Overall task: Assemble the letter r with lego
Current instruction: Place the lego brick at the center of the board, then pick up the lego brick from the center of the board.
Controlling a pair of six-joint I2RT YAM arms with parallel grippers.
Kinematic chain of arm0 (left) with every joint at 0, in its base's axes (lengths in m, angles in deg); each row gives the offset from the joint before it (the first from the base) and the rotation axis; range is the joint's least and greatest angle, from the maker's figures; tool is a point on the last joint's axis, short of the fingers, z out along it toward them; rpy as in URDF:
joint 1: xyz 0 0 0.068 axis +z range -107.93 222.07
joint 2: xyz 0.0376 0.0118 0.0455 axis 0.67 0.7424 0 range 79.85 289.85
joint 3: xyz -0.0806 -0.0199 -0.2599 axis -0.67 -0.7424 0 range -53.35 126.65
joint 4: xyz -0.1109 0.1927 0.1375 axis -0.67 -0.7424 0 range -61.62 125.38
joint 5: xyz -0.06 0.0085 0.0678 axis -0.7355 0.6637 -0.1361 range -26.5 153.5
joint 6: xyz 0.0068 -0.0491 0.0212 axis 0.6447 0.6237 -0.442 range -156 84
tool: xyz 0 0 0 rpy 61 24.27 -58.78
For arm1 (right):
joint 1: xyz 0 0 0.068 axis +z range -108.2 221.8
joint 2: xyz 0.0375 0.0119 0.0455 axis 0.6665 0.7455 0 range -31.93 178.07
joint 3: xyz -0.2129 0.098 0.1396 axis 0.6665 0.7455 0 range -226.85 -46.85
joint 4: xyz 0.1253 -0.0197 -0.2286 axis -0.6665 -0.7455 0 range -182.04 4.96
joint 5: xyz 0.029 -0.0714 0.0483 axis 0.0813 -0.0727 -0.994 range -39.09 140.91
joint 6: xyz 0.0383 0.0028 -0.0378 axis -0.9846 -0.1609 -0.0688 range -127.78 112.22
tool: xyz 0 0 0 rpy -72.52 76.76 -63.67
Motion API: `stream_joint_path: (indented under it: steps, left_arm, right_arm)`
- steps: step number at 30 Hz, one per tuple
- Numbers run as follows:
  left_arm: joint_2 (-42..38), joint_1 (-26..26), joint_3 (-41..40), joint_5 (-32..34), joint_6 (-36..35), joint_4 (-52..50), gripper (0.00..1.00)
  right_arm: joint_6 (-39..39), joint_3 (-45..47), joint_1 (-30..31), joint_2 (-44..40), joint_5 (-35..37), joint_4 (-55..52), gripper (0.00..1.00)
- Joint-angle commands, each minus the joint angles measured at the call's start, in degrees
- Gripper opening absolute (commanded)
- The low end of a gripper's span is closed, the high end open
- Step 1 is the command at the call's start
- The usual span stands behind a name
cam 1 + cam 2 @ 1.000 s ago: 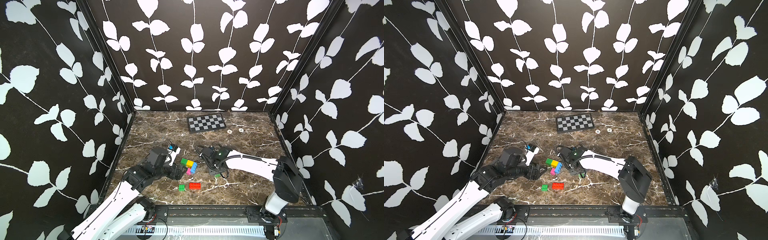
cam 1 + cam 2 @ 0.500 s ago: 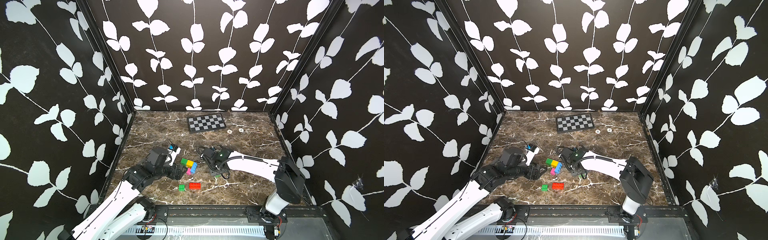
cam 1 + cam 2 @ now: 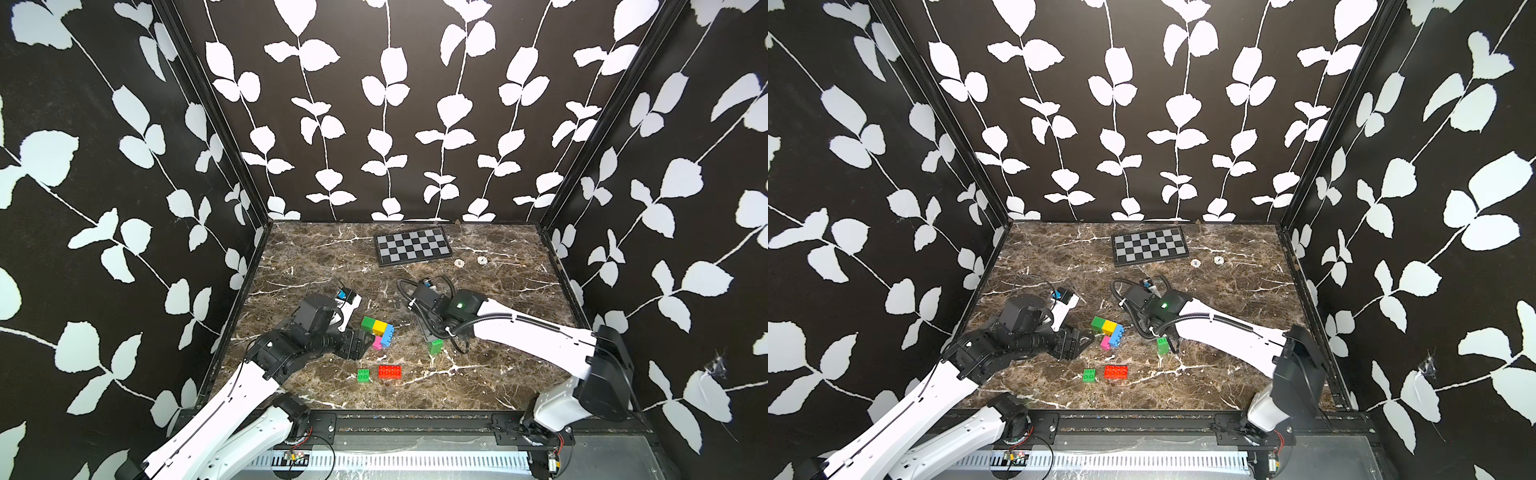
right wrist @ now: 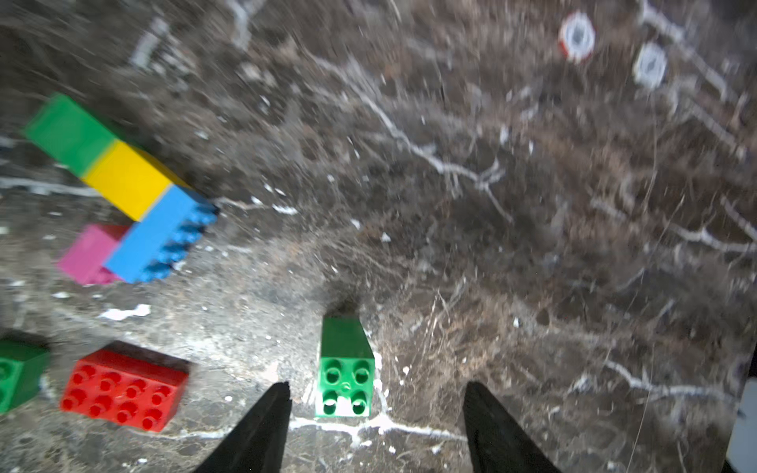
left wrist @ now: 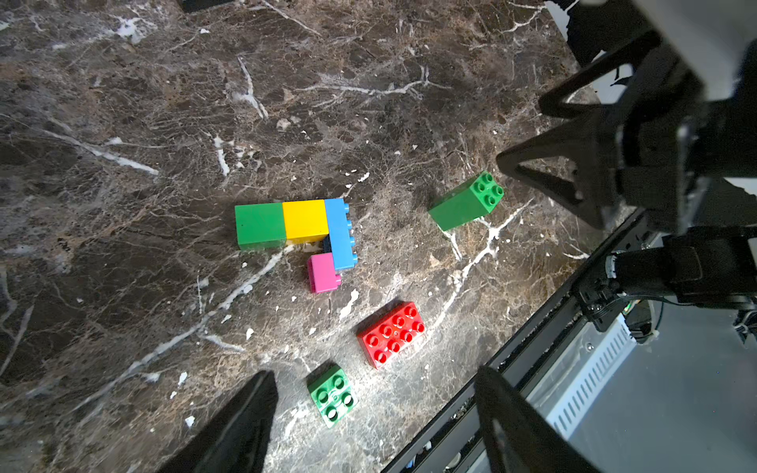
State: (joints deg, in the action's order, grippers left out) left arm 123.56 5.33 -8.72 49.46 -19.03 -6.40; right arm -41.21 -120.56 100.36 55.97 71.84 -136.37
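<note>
— Lego first: the joined part (image 5: 305,223), green, yellow and blue bricks in a row with a pink brick (image 5: 323,272) touching the blue one, lies flat on the marble table (image 5: 123,123) between my two arms. The long green piece (image 4: 346,364) stands upright, well apart from it, with its studs toward my right wrist camera.

— And your fingers?

— The right gripper (image 4: 377,387) stands spread. The piece is well below the fingers (image 4: 270,422), nearer to one, and touches neither. The left gripper (image 5: 373,372) is also spread and holds nothing. It hangs near the red brick (image 5: 391,333) and the small green brick (image 5: 332,395).

— How would you take it?

— I think I must centre first, then advance until the pads cover the smooth long sides, then close squarely, so that it does not roll. The studs must be free for joining. Perhaps my left should steady the joined part.
</note>
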Motion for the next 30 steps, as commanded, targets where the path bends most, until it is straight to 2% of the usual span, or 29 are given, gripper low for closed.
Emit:
stream_joint_path:
  steps: [1, 4, 9, 12, 19, 24, 30]
  left_arm:
    - [-2.09, -0.25, 0.36, 2.17, 1.20, -2.15, 0.78]
    - [-4.63, -0.28, 2.12, 6.12, 3.74, -7.46, 0.77]
    - [-11.68, -0.27, 6.52, 12.18, 7.99, -18.90, 0.77]
    - [-15.97, -0.24, 8.69, 15.60, 9.65, -26.80, 0.77]
    - [-24.07, -0.27, 9.69, 17.58, 12.82, -35.96, 0.77]
    - [-26.04, -0.25, 9.35, 17.00, 14.32, -34.98, 0.77]
    - [-25.47, -0.27, 8.14, 15.55, 14.32, -32.54, 0.77]
  right_arm:
    - [13.27, -0.98, 1.22, -1.27, -1.14, 3.93, 0.65]
    - [19.37, -3.08, 1.71, -0.40, -6.66, 6.13, 0.64]
    - [24.06, -7.54, 1.75, 5.32, -21.50, 6.83, 0.56]
    - [25.95, -9.32, 2.62, 9.51, -26.14, 7.30, 0.53]
    - [32.43, -13.55, 7.99, 18.98, -26.07, 4.98, 0.53]
    - [36.14, -15.09, 10.70, 23.76, -25.30, 2.01, 0.54]
    - [36.73, -12.93, 11.91, 24.17, -24.55, 1.77, 0.56]
